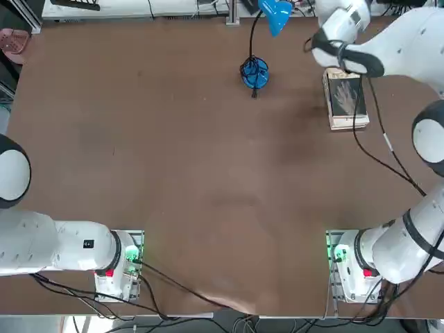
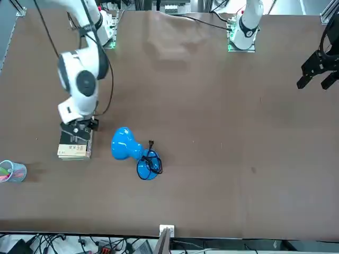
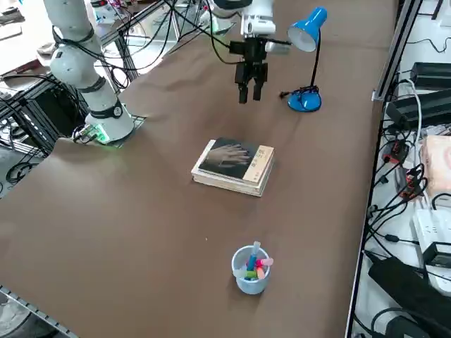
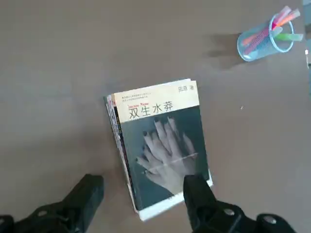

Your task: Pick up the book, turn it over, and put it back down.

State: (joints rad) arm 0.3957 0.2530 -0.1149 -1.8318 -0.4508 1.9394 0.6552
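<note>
Top view: the book (image 1: 345, 97) lies at the table's (image 1: 173, 173) two o'clock, partly under the right arm. Side view: the right end effector (image 3: 249, 92) hangs above the table, off the book. Wrist view: fingers (image 4: 199, 196) apart, gripping nothing, book's hand picture facing up.

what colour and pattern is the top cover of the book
Dark grey-teal with pale hands pictured and a cream title band: the thin rectangular book, clearest in the right wrist view.

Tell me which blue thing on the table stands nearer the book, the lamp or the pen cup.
From the right side view, neither clearly: the blue desk lamp and the pale blue pen cup flank the dark grey book with pale hands. The open right gripper hangs on the lamp's side.
</note>
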